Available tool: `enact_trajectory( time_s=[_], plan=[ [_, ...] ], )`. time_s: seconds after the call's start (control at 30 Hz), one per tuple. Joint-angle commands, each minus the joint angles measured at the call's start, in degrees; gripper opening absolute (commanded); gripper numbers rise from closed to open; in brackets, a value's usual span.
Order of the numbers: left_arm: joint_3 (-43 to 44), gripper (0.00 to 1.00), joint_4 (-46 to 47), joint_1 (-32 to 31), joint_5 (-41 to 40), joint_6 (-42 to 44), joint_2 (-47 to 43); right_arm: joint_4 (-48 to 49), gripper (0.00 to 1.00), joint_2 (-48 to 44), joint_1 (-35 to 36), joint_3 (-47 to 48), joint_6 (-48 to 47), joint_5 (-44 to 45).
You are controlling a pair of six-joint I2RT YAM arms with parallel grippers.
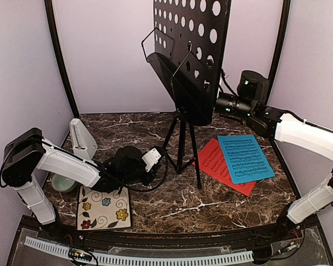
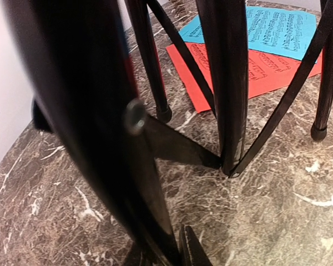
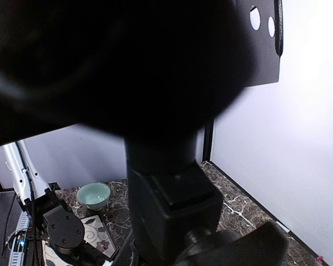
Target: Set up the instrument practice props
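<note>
The black music stand (image 1: 191, 61) stands on its tripod legs (image 1: 181, 147) mid-table, its perforated desk tilted. My left gripper (image 1: 162, 155) is low at the left leg. The left wrist view shows that leg (image 2: 100, 138) huge and blurred, with one fingertip (image 2: 193, 252) pressed against it, so the gripper is shut on the leg. My right gripper (image 1: 215, 103) is shut on the back of the desk, whose black bracket (image 3: 175, 216) fills the right wrist view. The blue sheet (image 1: 245, 158) lies partly over the red sheet (image 1: 213, 160) to the right. The whitish metronome (image 1: 82, 138) stands at back left.
A pale green bowl (image 1: 61, 182) sits behind my left arm, and a floral tile (image 1: 102, 208) lies at the front left. The dark marble table (image 1: 172, 205) is walled on three sides. The stand's other legs (image 2: 322, 111) rest close to the sheets.
</note>
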Motion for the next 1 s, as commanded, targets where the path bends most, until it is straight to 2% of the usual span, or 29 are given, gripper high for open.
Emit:
enact_trajectory(
  time_s=[0.0, 0.5, 0.63, 0.9, 0.97],
  plan=[
    [0.1, 0.0, -3.6, 2.0, -4.7, 9.6, -0.8, 11.3, 0.0, -3.0, 0.5, 6.8, 1.1, 1.6],
    [-3.5, 0.0, -6.3, 8.0, -5.9, 13.9, -3.2, 11.0, 0.0, 3.2, -1.8, 14.9, -0.4, 0.4],
    [-1.7, 0.0, -8.9, 8.4, -4.4, 14.1, -1.7, 11.0, 0.0, 4.3, -2.6, 15.8, 0.1, 0.3],
    [1.5, 0.0, -14.0, 8.9, -7.6, 16.8, 0.0, 11.0, 0.0, 5.6, -3.8, 16.7, 1.1, -1.4],
    [2.3, 0.03, -15.1, 8.9, -6.4, 16.2, 0.1, 11.8, 0.0, 6.1, -3.9, 16.2, 1.7, -2.0]
  ],
)
